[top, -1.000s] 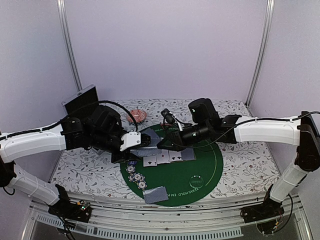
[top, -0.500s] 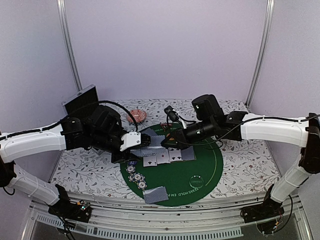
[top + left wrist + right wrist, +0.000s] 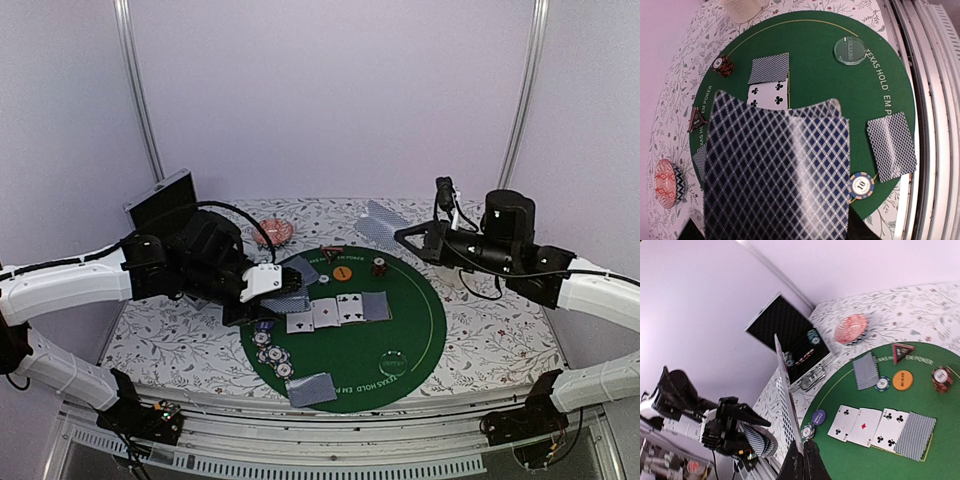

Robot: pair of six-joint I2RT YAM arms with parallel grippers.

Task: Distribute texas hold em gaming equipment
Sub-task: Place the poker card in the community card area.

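On the green mat (image 3: pixel 815 75), along the rim in pale letters, "TEXAS HOLD' EM" by the near edge and "POKER" at the far side. On a blue-edged chip (image 3: pixel 861 184) beside that rim, "10"; on the clear disc (image 3: pixel 850 50), lettering too small to read. On the face-up cards, corner numbers and suit signs: black clubs on the club card (image 3: pixel 768 96), a red diamond on the diamond card (image 3: pixel 865 426)

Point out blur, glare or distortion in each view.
Top external: even soft light, sharp throughout. Left wrist: the near card deck has a pale glare streak; the green mat behind is sharp. Right wrist: the edge-on card is soft, the wall washed out.
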